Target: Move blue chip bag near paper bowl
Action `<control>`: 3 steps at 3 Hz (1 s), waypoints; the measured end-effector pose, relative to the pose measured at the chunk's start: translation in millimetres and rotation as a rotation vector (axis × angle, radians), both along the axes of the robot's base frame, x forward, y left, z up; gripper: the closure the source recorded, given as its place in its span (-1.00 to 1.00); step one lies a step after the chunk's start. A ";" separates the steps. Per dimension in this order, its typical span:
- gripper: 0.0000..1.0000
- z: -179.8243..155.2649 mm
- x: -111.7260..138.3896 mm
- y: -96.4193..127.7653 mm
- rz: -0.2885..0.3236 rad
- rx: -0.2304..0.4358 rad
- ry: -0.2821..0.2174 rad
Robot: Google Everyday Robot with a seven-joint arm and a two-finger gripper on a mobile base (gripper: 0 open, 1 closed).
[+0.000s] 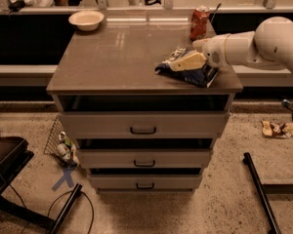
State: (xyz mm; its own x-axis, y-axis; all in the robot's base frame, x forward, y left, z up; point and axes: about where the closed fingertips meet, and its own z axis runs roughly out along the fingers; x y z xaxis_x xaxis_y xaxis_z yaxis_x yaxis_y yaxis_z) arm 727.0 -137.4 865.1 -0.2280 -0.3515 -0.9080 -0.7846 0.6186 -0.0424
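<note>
The blue chip bag (194,71), crumpled dark blue foil with white lettering, lies on the right front part of the grey cabinet top (122,52). My gripper (185,61) reaches in from the right on a white arm and sits low over the bag, its cream fingers (188,61) lying across the bag's top. The paper bowl (86,19), small, round and cream, stands at the back left corner of the top, far from the bag. A red soda can (199,22) stands upright at the back right, behind the gripper.
The cabinet has three drawers (143,126) with dark handles. A wire basket with litter (60,143) and a blue X mark are on the floor to the left. A black bar (261,194) lies on the floor at right. A counter with people runs behind.
</note>
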 end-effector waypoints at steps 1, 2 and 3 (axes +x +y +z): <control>-0.10 3.1 1.6 -0.1 0.001 -0.002 -0.006; 0.52 1.1 2.0 4.1 0.007 -0.001 -0.003; 0.96 0.1 2.2 6.7 0.011 0.000 -0.001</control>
